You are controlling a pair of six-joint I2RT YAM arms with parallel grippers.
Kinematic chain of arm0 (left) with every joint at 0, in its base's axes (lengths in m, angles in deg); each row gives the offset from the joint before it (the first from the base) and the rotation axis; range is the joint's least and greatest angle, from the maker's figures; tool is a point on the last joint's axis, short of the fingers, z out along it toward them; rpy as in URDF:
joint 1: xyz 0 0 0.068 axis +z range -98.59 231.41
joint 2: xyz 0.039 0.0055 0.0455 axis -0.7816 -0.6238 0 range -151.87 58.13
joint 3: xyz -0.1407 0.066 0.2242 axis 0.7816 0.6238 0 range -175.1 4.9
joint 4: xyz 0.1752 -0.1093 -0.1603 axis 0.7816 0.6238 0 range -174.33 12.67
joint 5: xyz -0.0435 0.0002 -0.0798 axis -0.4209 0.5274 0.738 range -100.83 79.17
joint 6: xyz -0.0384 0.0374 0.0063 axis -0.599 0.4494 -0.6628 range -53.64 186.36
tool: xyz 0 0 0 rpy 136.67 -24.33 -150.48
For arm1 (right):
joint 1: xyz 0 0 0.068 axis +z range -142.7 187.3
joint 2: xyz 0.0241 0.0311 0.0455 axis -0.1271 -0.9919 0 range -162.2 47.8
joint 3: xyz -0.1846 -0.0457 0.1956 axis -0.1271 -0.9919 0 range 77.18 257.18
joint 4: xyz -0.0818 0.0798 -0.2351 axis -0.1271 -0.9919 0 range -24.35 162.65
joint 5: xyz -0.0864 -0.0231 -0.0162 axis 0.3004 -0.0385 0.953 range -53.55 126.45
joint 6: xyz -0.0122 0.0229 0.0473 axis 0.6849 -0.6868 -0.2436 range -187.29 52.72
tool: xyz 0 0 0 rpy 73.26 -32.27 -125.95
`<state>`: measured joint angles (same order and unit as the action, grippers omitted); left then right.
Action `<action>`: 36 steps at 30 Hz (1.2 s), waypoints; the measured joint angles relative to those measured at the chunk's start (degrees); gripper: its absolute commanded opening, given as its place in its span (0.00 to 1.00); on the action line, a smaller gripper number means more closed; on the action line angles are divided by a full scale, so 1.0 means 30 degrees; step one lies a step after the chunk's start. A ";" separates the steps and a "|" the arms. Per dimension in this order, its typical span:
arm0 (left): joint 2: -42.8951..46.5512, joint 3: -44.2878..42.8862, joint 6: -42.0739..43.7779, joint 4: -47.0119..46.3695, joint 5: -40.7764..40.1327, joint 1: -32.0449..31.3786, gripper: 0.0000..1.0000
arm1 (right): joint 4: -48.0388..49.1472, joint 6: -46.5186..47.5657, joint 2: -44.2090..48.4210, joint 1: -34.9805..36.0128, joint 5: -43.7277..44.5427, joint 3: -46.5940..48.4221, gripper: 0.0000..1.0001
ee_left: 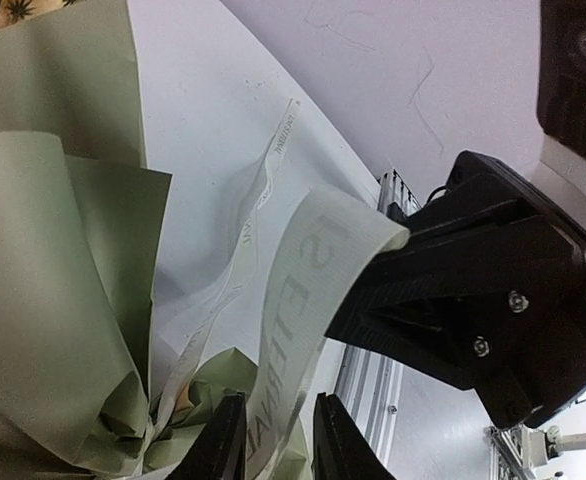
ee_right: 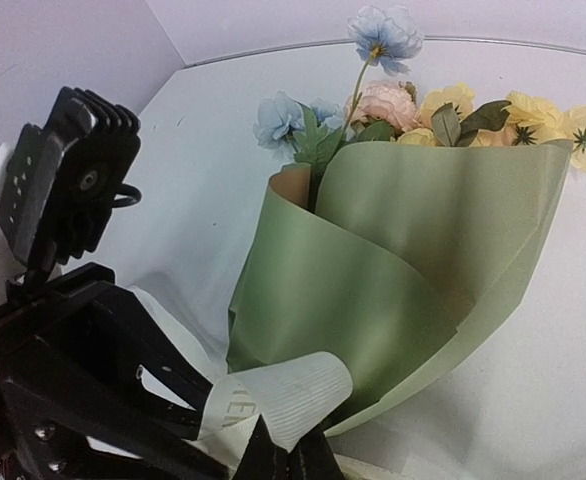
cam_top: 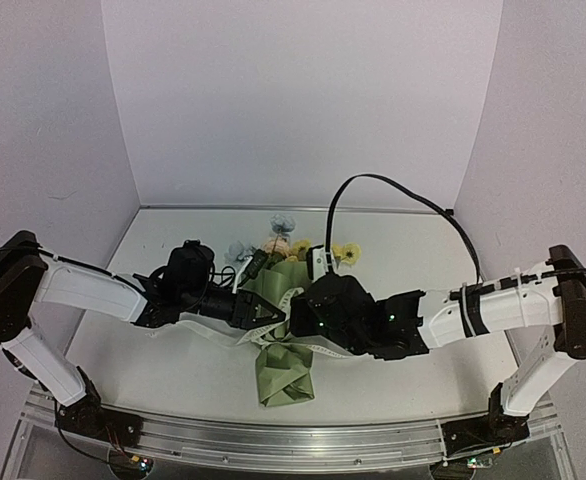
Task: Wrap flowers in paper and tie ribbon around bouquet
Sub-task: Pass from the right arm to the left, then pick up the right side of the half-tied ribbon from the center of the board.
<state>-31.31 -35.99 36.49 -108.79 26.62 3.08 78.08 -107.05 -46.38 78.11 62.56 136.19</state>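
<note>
The bouquet lies in the middle of the table, a cone of olive-green paper (cam_top: 284, 372) (ee_right: 413, 250) with blue, pink and yellow flowers (cam_top: 295, 246) (ee_right: 403, 100) above its wide rim. The cream ribbon (cam_top: 271, 336) (ee_left: 313, 260) (ee_right: 283, 395) runs round its narrow waist. My left gripper (cam_top: 262, 312) (ee_left: 278, 452) reaches the waist from the left, its jaws close on either side of a lettered ribbon strand. My right gripper (cam_top: 304, 318) (ee_right: 291, 462) comes in from the right, pinched shut on a curled ribbon end. The two grippers almost touch.
A black cable (cam_top: 373, 185) arcs over the back of the table above the right arm. An aluminium rail (cam_top: 273, 440) runs along the near edge. Pale walls close in the table at the back and both sides.
</note>
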 measured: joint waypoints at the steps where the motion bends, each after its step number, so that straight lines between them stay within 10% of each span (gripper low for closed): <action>1: -0.0091 -0.0009 0.0018 0.0188 -0.0199 -0.0064 0.10 | -0.0131 -0.0080 -0.0022 0.0000 0.0006 0.0077 0.00; 11: -0.0677 -0.0583 0.0466 0.1251 -0.2206 -0.0410 0.00 | -0.3436 -0.2329 0.0861 -0.0460 0.0238 0.0159 0.68; 26: -0.0677 -0.2268 0.2853 0.3430 -0.3501 -0.1088 0.00 | -1.2727 -1.3968 0.7516 -0.4692 -0.1224 -0.5895 0.63; 36: -0.0677 -0.2724 0.3979 0.4123 -0.3530 -0.1218 0.00 | -1.4185 -1.5859 0.6788 -0.9616 -0.3446 -0.7563 0.66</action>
<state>-33.34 -44.16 48.43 -96.42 16.03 -0.58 35.53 -154.63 -26.01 49.26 52.22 113.50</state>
